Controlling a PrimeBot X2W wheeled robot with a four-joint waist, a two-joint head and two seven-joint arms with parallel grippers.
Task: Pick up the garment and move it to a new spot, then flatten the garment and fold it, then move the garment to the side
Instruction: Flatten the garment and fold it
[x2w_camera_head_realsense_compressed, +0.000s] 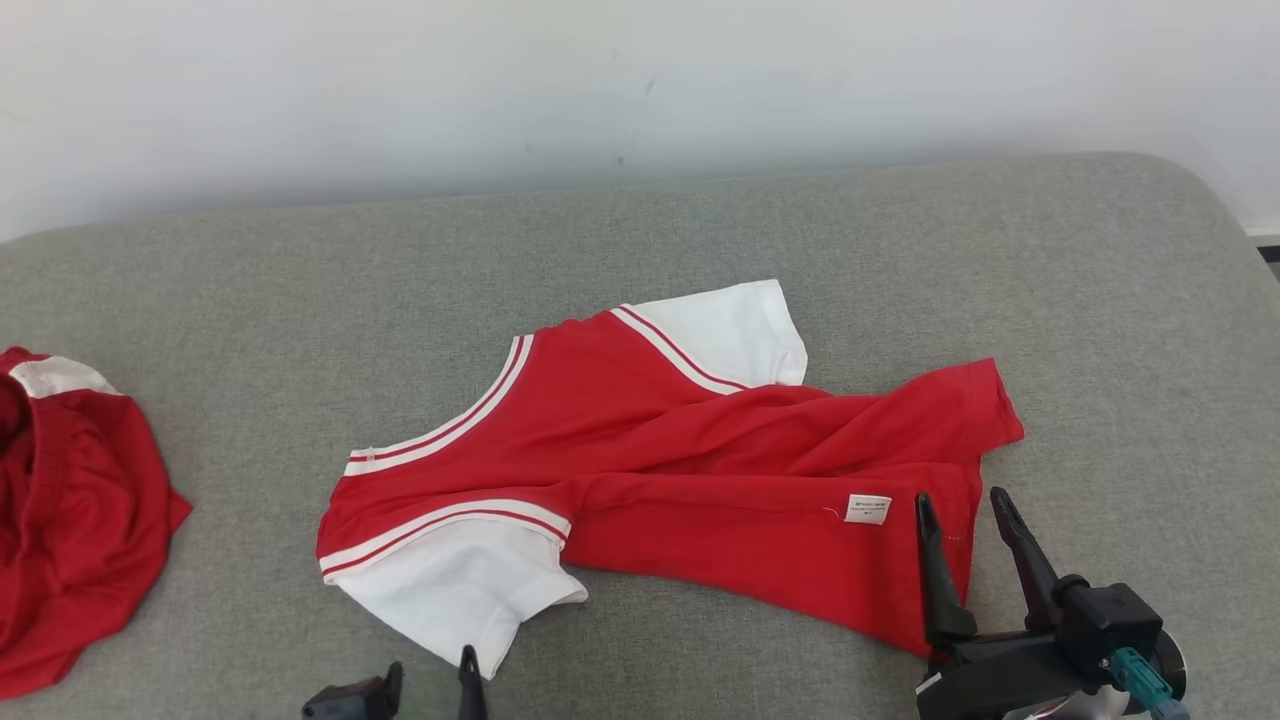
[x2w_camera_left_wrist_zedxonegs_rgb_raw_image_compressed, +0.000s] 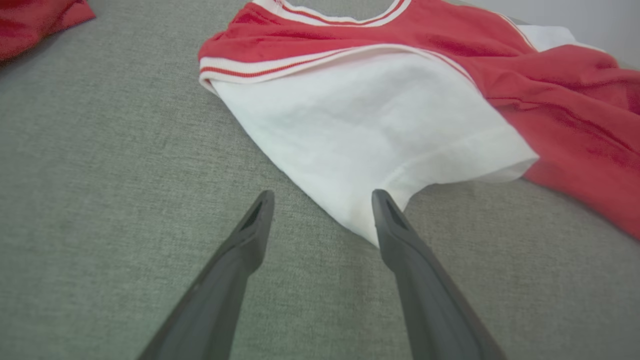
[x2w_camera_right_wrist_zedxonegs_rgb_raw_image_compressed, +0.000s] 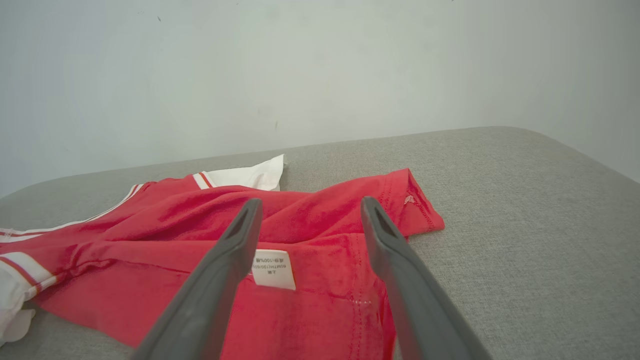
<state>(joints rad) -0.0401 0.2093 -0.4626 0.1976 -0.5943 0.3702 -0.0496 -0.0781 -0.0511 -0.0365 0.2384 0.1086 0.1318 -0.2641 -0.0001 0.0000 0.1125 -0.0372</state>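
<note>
Our left claw (x2w_camera_left_wrist_zedxonegs_rgb_raw_image_compressed: 322, 200) hangs wide open, empty, beside a white sleeve (x2w_camera_left_wrist_zedxonegs_rgb_raw_image_compressed: 375, 125) of the garment (x2w_camera_head_realsense_compressed: 700, 450). Our right claw (x2w_camera_head_realsense_compressed: 960, 500) gapes empty above its hem (x2w_camera_right_wrist_zedxonegs_rgb_raw_image_compressed: 372, 310).

The right gripper (x2w_camera_head_realsense_compressed: 960, 497) has a blocky matt-black body with a teal connector (x2w_camera_head_realsense_compressed: 1138, 678) plugged in at its wrist end. Like the left gripper (x2w_camera_left_wrist_zedxonegs_rgb_raw_image_compressed: 322, 197), it carries two long dark grey fingers (x2w_camera_right_wrist_zedxonegs_rgb_raw_image_compressed: 235, 240), tapering to narrow tips, each with a slim slot.
</note>
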